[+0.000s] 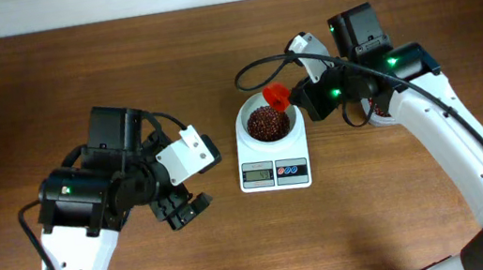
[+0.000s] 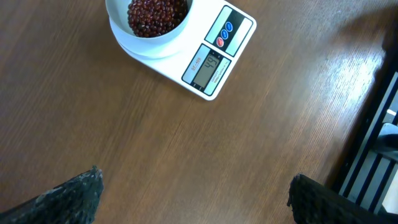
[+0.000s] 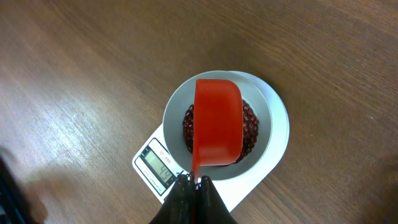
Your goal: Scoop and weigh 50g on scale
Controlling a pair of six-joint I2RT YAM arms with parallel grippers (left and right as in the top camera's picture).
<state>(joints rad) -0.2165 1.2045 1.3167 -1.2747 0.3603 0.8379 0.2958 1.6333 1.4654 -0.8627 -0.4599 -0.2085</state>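
Hanging over the wooden table (image 2: 186,149) with the left gripper (image 2: 196,194) spread wide, dark fingertips (image 2: 68,199) down in both bottom corners. Up top, well apart: the scale (image 2: 214,59), set askew, carrying a white bowl (image 2: 118,22) of red-brown beans (image 2: 155,14), cropped by the edge.

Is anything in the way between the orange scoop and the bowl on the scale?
No, nothing visible. The right claw holds the scoop straight over the bowl of beans on the scale.

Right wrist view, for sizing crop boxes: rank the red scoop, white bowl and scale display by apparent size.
Largest: white bowl.
Then red scoop, though it is nearer the camera.
Smallest: scale display.
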